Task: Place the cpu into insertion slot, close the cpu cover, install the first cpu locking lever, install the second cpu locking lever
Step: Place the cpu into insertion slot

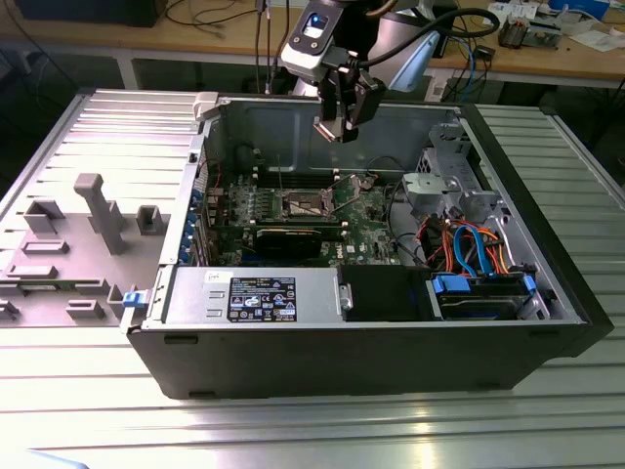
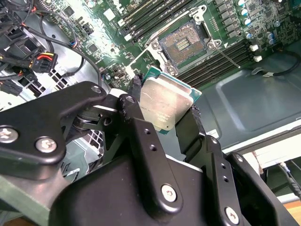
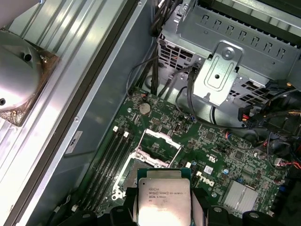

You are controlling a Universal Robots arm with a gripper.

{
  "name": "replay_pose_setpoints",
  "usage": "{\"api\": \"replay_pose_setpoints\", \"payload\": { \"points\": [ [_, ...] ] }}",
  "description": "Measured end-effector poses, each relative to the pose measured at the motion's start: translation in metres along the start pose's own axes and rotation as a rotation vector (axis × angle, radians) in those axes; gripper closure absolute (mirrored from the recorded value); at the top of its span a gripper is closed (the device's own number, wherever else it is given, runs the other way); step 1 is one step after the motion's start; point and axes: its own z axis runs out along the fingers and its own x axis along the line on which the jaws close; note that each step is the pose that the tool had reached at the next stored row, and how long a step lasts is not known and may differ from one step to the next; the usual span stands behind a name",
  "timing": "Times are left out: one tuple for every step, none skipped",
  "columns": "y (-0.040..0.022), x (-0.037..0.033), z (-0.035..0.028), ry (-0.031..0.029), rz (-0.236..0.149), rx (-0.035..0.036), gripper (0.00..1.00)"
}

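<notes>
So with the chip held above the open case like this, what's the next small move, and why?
Probably a short descent toward the insertion slot. The gripper holds the cpu by two opposite edges, high above the board in the exterior view, and the slot's dark centre lies uncovered beneath. Alignment looks close but I can't confirm it.

Dull silver metal tops the chip (image 2: 162, 106); the fingers (image 2: 194, 129) are matt black, the circuit board (image 3: 216, 155) glossy green, the case (image 2: 244, 101) smooth grey sheet metal.
</notes>
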Motion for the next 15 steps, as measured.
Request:
{"api": "replay_pose_setpoints", "payload": {
  "points": [
    [0.0000, 0.0000, 0.0000, -0.0001, 0.000, 0.0000, 0.46],
    [0.0000, 0.0000, 0.0000, -0.0002, 0.001, 0.0000, 0.46],
    [0.0000, 0.0000, 0.0000, -0.0002, 0.002, 0.0000, 0.46],
    [0.0000, 0.0000, 0.0000, -0.0003, 0.003, -0.0001, 0.46],
    [0.0000, 0.0000, 0.0000, -0.0005, 0.005, -0.0001, 0.46],
    [0.0000, 0.0000, 0.0000, -0.0006, 0.007, -0.0002, 0.46],
    [0.0000, 0.0000, 0.0000, -0.0007, 0.007, -0.0002, 0.46],
    [0.0000, 0.0000, 0.0000, -0.0007, 0.008, -0.0001, 0.46],
    [0.0000, 0.0000, 0.0000, -0.0007, 0.008, -0.0002, 0.46],
    [0.0000, 0.0000, 0.0000, -0.0008, 0.009, -0.0002, 0.46],
    [0.0000, 0.0000, 0.0000, -0.0012, 0.013, -0.0002, 0.46],
    [0.0000, 0.0000, 0.0000, -0.0016, 0.018, -0.0004, 0.46],
    [0.0000, 0.0000, 0.0000, -0.0019, 0.021, -0.0004, 0.46],
    [0.0000, 0.0000, 0.0000, -0.0021, 0.023, -0.0005, 0.46],
    [0.0000, 0.0000, 0.0000, -0.0023, 0.026, -0.0005, 0.46]
  ]
}}
